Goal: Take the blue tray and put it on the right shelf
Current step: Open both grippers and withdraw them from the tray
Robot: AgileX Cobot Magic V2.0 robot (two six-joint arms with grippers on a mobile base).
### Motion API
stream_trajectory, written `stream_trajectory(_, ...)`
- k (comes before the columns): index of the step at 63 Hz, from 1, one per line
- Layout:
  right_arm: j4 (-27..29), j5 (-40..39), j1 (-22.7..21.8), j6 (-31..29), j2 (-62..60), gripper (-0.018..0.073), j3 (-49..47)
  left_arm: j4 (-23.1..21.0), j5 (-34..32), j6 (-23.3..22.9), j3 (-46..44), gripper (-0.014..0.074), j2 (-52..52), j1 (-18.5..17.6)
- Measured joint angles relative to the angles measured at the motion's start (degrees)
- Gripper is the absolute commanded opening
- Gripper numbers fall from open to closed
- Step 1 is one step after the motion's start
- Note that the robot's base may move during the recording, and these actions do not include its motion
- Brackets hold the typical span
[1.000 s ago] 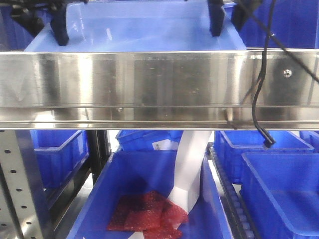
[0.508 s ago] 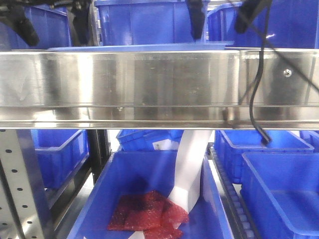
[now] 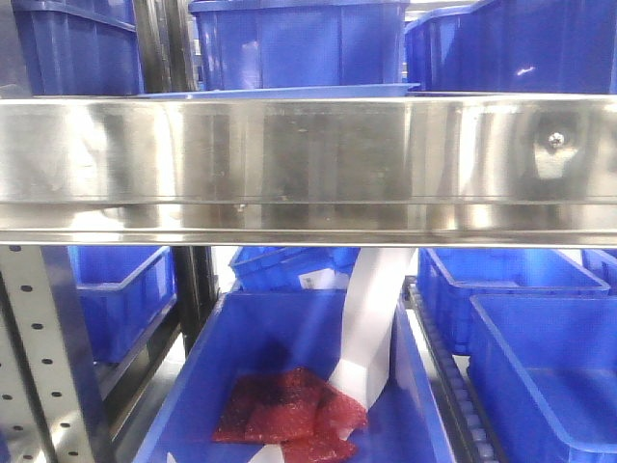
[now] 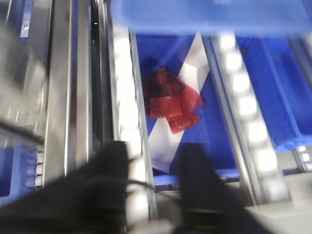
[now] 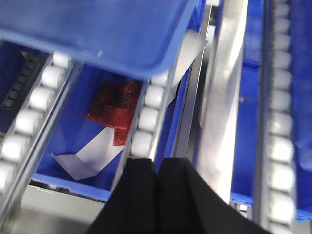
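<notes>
Only a thin strip of the blue tray's (image 3: 280, 91) rim shows above the right shelf's stainless front rail (image 3: 308, 164); the tray lies flat on that shelf. Neither gripper appears in the front view. In the blurred left wrist view my left gripper (image 4: 156, 178) is open with nothing between its black fingers, and the tray's (image 4: 204, 14) edge runs along the top. In the right wrist view my right gripper (image 5: 156, 170) is shut on nothing, below and apart from the tray's (image 5: 97, 34) rounded corner.
Deep dark-blue bins (image 3: 289, 43) stand behind the tray. Under the rail a bin (image 3: 222, 367) holds red bubble wrap (image 3: 289, 415) and a white paper strip (image 3: 371, 318). More bins (image 3: 540, 357) sit right, a perforated upright (image 3: 39, 357) left. Roller tracks (image 5: 146, 112) run below.
The tray, held tilted above the rail by both grippers a second ago, has come down flat onto the shelf. Both grippers and the cable have left the front view.
</notes>
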Motion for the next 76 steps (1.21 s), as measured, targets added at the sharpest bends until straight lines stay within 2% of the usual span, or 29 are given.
stream_trajectory(14,0.0,-13.6,0.0,-2.4,-19.7,0.0054,24.7,-2.9,-11.3,1.7,21.8,-0.0032,-19.7,0.0)
stream_trajectory(25,-0.1,-25.0,0.0,-3.2,-34.0,0.0054,43.7,-3.1,-21.5,2.8,37.9,-0.0032,-35.4,0.0)
stream_trajectory(40,-1.9,-39.4,0.0,-3.9,-51.8,0.0054,64.2,-3.3,-31.9,3.2,54.3,-0.0032,-54.6,0.0)
stream_trajectory(54,-4.3,-48.9,0.0,-4.0,-64.3,0.0054,72.1,-2.2,-35.5,3.2,59.9,-0.0032,-64.8,0.0)
stream_trajectory(76,-4.7,-52.3,0.0,-4.1,-65.7,0.0054,72.3,-2.0,-36.2,3.2,60.2,-0.0032,-66.0,0.0)
